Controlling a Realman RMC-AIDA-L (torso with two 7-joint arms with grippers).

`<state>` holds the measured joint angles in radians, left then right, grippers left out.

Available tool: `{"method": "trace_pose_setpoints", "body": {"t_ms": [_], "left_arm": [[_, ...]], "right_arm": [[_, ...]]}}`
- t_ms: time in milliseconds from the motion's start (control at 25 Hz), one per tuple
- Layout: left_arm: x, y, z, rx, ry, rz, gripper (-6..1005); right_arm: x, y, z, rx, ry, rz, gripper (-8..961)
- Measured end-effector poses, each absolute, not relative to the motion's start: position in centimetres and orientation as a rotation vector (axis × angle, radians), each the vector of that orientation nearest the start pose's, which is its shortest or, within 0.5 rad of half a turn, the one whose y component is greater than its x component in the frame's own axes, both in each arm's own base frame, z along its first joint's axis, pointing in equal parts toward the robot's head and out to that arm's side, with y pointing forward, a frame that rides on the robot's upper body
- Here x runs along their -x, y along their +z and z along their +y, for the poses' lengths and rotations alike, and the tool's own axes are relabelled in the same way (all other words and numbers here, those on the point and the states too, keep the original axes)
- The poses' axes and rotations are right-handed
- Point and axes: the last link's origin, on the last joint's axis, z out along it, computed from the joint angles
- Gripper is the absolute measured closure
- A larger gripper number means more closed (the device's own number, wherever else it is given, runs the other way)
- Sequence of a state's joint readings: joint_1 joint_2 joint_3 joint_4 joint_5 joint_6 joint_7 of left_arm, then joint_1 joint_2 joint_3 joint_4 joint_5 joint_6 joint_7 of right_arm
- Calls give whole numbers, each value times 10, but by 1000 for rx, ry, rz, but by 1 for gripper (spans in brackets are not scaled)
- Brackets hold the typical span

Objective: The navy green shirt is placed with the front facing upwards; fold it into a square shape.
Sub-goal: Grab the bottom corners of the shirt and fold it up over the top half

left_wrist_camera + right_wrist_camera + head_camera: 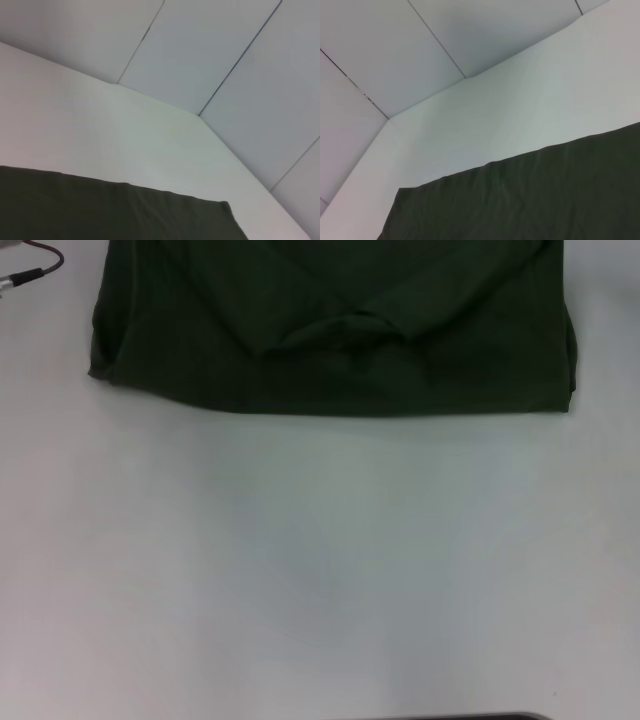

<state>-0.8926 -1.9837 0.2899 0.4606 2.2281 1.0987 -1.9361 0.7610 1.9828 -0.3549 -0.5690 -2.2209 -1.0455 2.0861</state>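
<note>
The navy green shirt lies flat at the far side of the white table, folded into a broad rectangle with both sleeves turned inward across it. Its near edge runs straight from left to right. A dark green corner of the shirt fills the lower part of the left wrist view, and a wider stretch of the shirt shows in the right wrist view. Neither gripper appears in any view.
A dark cable with a plug shows at the top left corner of the head view. A dark edge shows at the bottom of the head view. Grey wall panels stand beyond the table's edges.
</note>
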Motion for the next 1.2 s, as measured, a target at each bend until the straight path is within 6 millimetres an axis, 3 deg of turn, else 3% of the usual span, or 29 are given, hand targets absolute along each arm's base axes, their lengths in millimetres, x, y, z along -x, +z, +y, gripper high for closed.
{"method": "trace_pose_setpoints", "body": {"t_ms": [400,760,1160,1200], "left_arm": [[244,27,457,2003,-777,-1316,996],[260,24,450,1910,-810,-1365,717],[262,23,446,1897,-830,-1370,499],[261,23,446,1903,-833,-1370,451]], "right_arm": [[-281,59,443,1926,689,1415,822],[-266,46,453,1959,642,1375,745],[-261,45,456,1929,693,1405,284],[-263,46,455,1922,695,1413,276]]}}
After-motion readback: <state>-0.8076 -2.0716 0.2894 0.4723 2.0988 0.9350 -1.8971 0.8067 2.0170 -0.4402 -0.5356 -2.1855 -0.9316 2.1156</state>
